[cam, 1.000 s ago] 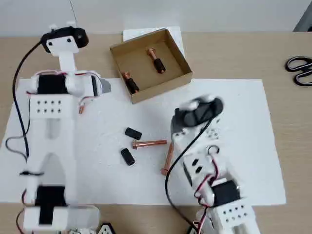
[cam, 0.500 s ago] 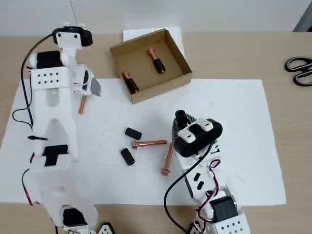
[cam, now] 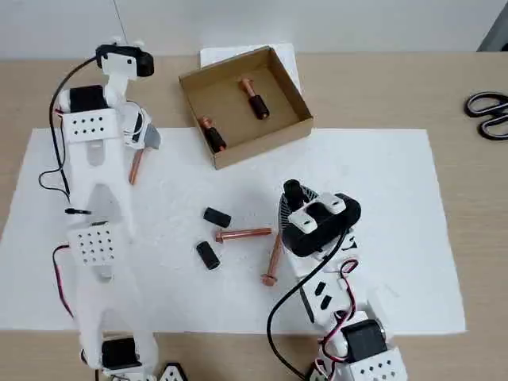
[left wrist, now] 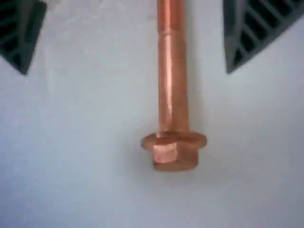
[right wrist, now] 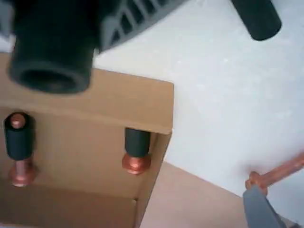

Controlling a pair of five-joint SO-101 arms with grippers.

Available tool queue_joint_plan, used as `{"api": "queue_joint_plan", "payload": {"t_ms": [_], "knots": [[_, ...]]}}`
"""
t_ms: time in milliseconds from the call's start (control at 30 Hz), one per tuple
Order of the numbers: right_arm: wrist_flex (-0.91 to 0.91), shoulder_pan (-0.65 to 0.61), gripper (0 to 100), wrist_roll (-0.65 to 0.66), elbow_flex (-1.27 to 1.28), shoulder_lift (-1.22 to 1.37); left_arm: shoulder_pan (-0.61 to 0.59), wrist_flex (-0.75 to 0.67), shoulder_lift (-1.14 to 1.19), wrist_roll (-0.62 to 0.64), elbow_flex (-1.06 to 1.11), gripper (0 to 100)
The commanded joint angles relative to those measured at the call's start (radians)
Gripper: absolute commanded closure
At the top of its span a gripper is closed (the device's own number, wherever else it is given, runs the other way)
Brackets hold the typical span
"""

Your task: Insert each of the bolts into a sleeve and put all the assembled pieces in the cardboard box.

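Left arm is parked in the upper left of the high view. Its jaws are spread wide, one on each side of the copper flange-head bolt point(left wrist: 172, 95), which lies flat on the white paper sheet point(cam: 381, 206). Nothing is gripped there yet. The right jaws, lower centre-right, are clamped on a black cylindrical sleeve point(right wrist: 51, 54) with its open bore clear of them.

The brown cardboard box point(cam: 266, 141) at the top centre already holds two assembled pieces point(cam: 254, 97). Two loose black sleeves point(cam: 216, 217) and two more copper bolts point(cam: 244, 234) sit mid-frame.

Stuff I'm worried about:
- The bolt is round, so if one jaw touches first it'll probably roll or swing out instead of getting pinched.
- If I grab it near one end, I'd expect the free end to droop. Then lining it up with the sleeve bore gets ugly.
- The sleeve could twist in the right jaws when the bolt pushes in, if the grip's shallow.
- One loose bolt point(cam: 272, 258) lies just beside the right arm, so a careless swing could knock it across the bench point(cam: 381, 87).
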Motion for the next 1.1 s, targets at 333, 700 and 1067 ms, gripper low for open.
{"api": "queue_joint_plan", "payload": {"t_ms": [333, 700, 1067], "knots": [[-0.013, -0.001, 99.4, 0.012, -0.006, -0.016, -0.046, -0.055, 0.107, -0.026, -0.079, 75], [-0.012, -0.002, 99.4, 0.014, -0.008, -0.015, -0.061, -0.095, 0.229, -0.06, -0.079, 77], [0.105, -0.002, 99.4, 0.014, -0.068, -0.018, -0.018, 0.017, 0.227, -0.06, -0.211, 100]]}}
